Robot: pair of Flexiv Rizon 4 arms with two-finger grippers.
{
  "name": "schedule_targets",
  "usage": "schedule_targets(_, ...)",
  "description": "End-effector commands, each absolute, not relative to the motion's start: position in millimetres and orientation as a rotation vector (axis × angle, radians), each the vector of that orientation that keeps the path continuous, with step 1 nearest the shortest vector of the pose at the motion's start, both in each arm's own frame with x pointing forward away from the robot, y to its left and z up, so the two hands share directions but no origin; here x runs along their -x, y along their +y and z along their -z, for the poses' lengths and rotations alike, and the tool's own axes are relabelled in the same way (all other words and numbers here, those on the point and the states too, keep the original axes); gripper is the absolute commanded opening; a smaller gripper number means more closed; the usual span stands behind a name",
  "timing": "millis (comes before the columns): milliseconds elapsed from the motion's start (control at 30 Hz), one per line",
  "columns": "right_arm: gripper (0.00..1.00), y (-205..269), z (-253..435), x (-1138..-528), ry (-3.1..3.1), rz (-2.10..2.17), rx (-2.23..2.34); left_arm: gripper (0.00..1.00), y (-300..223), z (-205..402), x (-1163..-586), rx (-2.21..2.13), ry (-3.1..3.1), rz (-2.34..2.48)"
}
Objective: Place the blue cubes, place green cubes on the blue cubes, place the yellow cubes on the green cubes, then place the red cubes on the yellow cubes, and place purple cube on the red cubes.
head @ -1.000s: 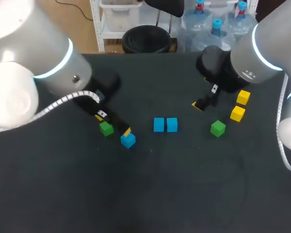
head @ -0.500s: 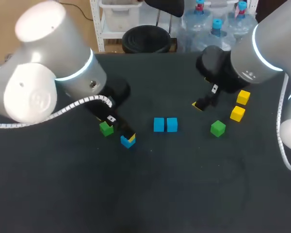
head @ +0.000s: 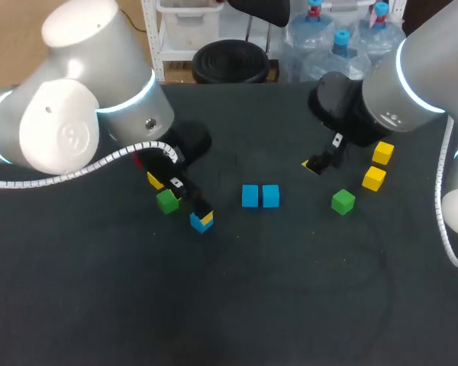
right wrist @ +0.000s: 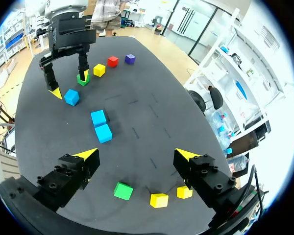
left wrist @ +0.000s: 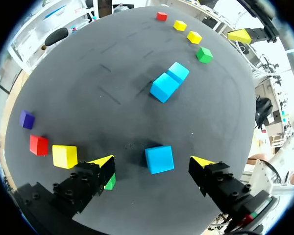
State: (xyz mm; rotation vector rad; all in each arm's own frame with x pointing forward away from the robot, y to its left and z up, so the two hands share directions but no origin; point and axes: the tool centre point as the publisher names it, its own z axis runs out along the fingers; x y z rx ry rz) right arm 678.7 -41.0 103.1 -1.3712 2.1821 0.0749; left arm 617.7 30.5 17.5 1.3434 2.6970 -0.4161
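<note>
A lone blue cube (left wrist: 159, 159) lies on the black table between the open fingers of my left gripper (left wrist: 153, 163), which hovers over it (head: 189, 204) without touching. Half hidden by one finger is a green cube (head: 166, 201); beside it stand a yellow cube (left wrist: 64, 155), a red cube (left wrist: 38, 145) and a purple cube (left wrist: 26, 119). Two blue cubes (head: 259, 196) sit side by side mid-table. My right gripper (head: 324, 156) hangs open and empty above the table (right wrist: 137, 155), near a green cube (head: 343, 201) and two yellow cubes (head: 374, 178) (head: 382, 152).
Another red cube (left wrist: 161, 16) lies at the far end of the row past the two yellow ones. The black table (head: 237, 305) stretches bare toward its front edge.
My left arm has swung in toward the middle and its gripper has settled closer over the lone blue cube, uncovering the yellow cube behind. The right arm has not moved.
</note>
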Motion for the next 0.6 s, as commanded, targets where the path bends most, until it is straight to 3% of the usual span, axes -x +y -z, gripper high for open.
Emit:
schedule_targets(33,1.00,-41,-102,-675,2.176,-0.064,1.361,1.00,25,-14,-620,-1.359,2.700,0.411)
schedule_targets(400,1.00,-41,-102,-675,2.176,-0.064,1.361,0.97,23,-4,-620,-1.374,2.708,0.388)
schedule_targets(467,1.00,-41,-102,-675,2.176,-0.064,1.361,0.85,23,-4,-620,-1.374,2.709,0.385)
schedule_targets(533,1.00,-41,-102,-675,2.176,-0.064,1.361,0.50,23,-4,-620,-1.375,2.710,0.382)
schedule_targets(600,1.00,-41,-102,-675,2.176,-0.064,1.361,0.48,23,-3,-621,-1.376,2.713,0.380)
